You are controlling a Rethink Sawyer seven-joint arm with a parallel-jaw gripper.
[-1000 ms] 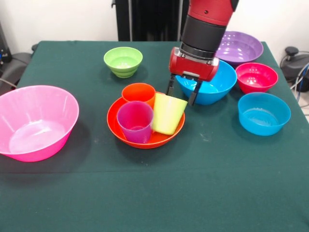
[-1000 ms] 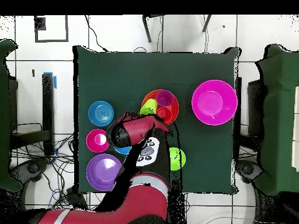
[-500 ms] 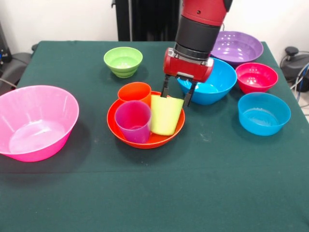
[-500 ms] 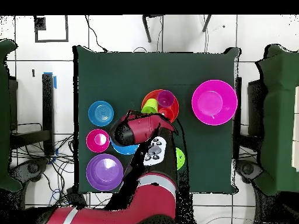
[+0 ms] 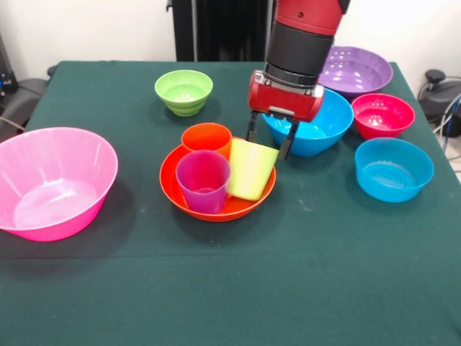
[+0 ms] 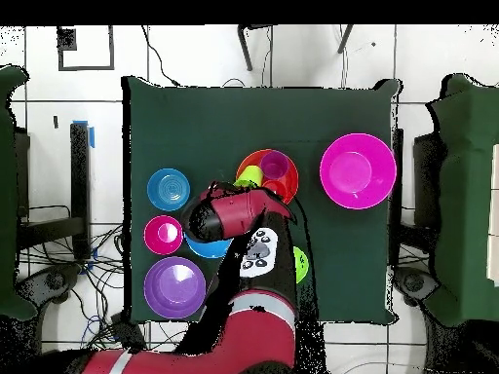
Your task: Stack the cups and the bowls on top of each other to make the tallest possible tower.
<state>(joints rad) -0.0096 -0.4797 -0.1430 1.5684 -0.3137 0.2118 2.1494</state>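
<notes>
The orange cup (image 5: 206, 137), the purple cup (image 5: 203, 180) and the lime green cup (image 5: 252, 171) sit side by side inside the big orange bowl (image 5: 169, 189). The lime green cup leans to the right. My gripper (image 5: 269, 144) is open, just above and behind the lime cup's rim. One finger is at the rim's middle and the other just past its right corner. In the overhead view the arm (image 6: 234, 216) hides the gripper; the lime cup (image 6: 249, 176) and purple cup (image 6: 275, 164) show beside it.
The big pink bowl (image 5: 54, 180) is at the left and the small green bowl (image 5: 184, 91) behind. The big blue bowl (image 5: 317, 126), big purple bowl (image 5: 356, 71), small red bowl (image 5: 382, 115) and light blue bowl (image 5: 394, 169) cluster at the right.
My gripper went left, then came back right a little. The lime green cup stood more upright half a second ago and now leans right again.
</notes>
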